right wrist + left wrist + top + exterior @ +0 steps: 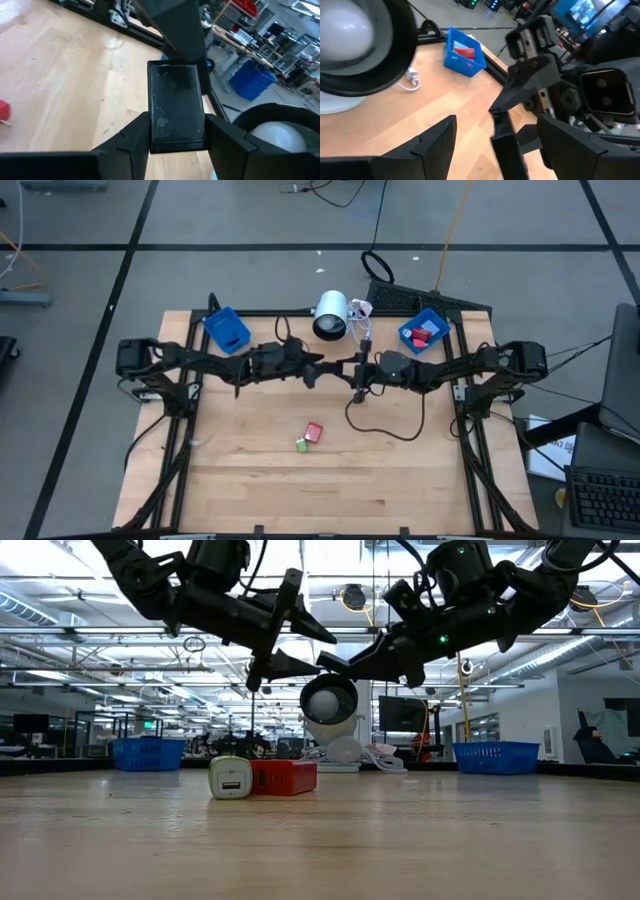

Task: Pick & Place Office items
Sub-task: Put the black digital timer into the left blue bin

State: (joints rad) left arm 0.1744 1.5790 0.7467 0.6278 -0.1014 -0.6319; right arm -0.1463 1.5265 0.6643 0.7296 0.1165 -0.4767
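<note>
Mid-air above the middle of the worktop (pixel 250 480), toward the far edge: right gripper (pixel 175 135) clamped on a dark flat block (pixel 175 107), its far end hidden behind the left gripper (pixel 492 150), spread wide, released. Near the worktop's centre, a red piece (pixel 314 432) touching a green piece (pixel 302 445); details too small. More red pieces in the blue bin (pixel 424 332) at the far right corner, partly hidden.

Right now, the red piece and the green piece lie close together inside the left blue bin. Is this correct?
Not quite. The red piece and the green piece do lie close together, but on the bare wooden table, not inside the left blue bin. The high view shows this.
</note>
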